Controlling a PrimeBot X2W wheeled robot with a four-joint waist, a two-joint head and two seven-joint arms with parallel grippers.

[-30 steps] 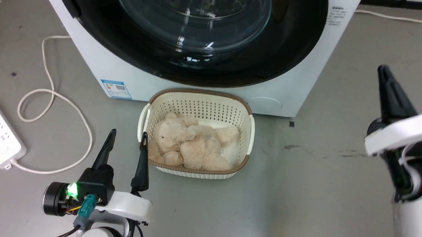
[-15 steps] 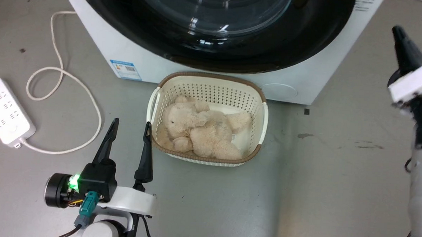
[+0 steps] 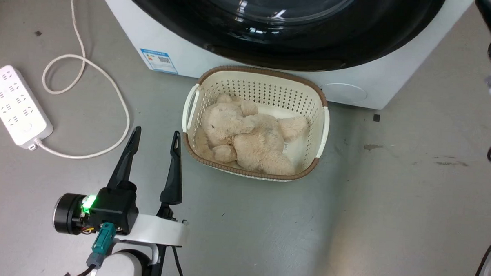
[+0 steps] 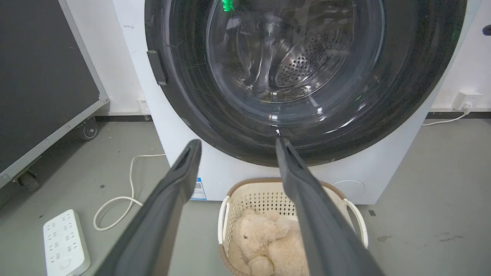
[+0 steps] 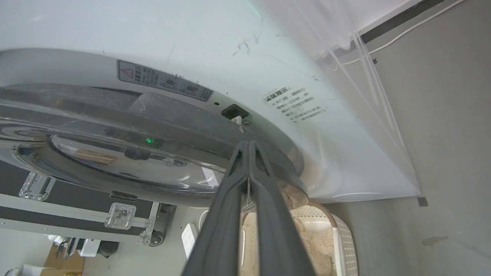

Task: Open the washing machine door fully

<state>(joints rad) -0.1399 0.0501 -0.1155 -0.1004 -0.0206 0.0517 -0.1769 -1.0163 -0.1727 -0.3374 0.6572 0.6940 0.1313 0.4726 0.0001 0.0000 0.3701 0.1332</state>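
Observation:
The white washing machine [image 3: 183, 50] fills the top of the head view, its blue sticker [image 3: 159, 60] low on the front. The glossy black washing machine door [image 3: 314, 42] stands slightly ajar, and its clear glass bowl [image 4: 299, 69] shows the steel drum behind. My left gripper [image 3: 156, 133] hangs open and empty over the floor, left of the basket, pointing at the door [image 4: 191, 96]. My right gripper [image 5: 248, 143] is shut with nothing between its fingers. Its tips sit at the door's right rim [image 5: 115, 153], just below a small black latch slot [image 5: 234, 112]. One right finger [image 3: 490, 16] shows at the top right corner.
A cream perforated basket [image 3: 255, 79] holding a beige plush bear [image 3: 249, 138] stands on the floor against the machine's front. A white power strip [image 3: 16, 101] and its looping cable [image 3: 88, 67] lie at left. A black wheeled case [image 4: 38, 76] stands left of the machine.
The head camera has shifted, so the machine and basket sit further right and higher. My right gripper has risen up that view to the door's right rim. The left gripper has held still.

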